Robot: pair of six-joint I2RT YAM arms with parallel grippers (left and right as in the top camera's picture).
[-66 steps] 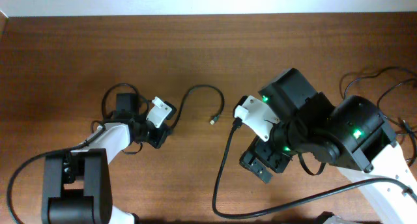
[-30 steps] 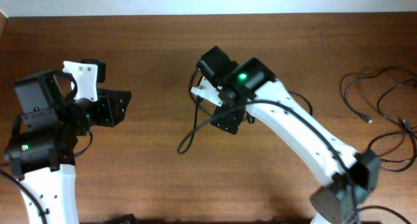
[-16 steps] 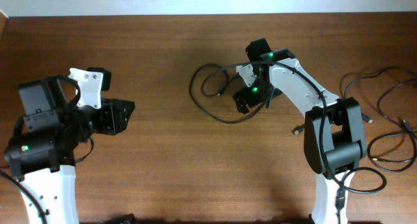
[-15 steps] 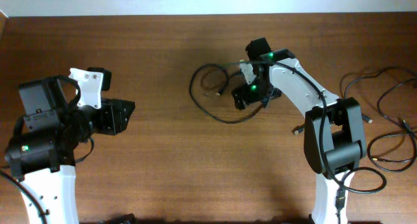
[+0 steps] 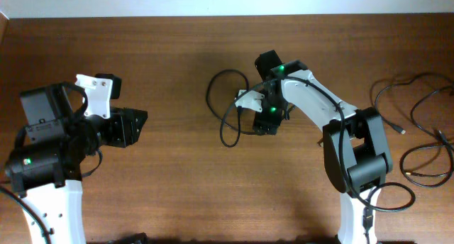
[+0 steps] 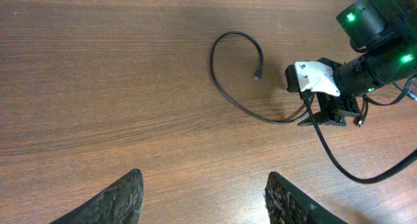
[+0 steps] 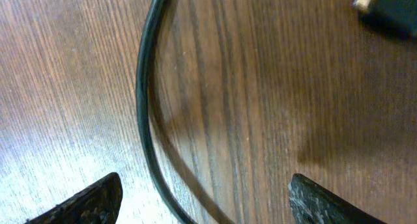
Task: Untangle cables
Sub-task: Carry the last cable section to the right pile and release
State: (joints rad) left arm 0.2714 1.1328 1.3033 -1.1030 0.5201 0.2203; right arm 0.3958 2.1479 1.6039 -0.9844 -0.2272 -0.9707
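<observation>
A thin black cable (image 5: 209, 93) lies in an open loop at mid-table; the left wrist view shows the same cable (image 6: 225, 94) with its small plug end (image 6: 258, 74) inside the loop. My right gripper (image 5: 264, 123) hangs low over the cable's right end. In the right wrist view the right gripper (image 7: 208, 201) is open. A black cable (image 7: 142, 113) runs on the wood between its fingers, nearer the left fingertip (image 7: 91, 201), touching neither. My left gripper (image 5: 136, 125) hovers far to the left, open and empty, as seen in its own view (image 6: 205, 198).
More loose black cables (image 5: 415, 123) lie tangled at the table's right edge. A thicker black wire (image 5: 225, 134) curls from the right wrist's white mount (image 5: 248, 98). A dark plug (image 7: 384, 6) sits at the top right of the right wrist view.
The right gripper has slid a little left and toward the far side along the cable, and the loop has changed shape. Its jaws have narrowed slightly. The left arm has risen.
</observation>
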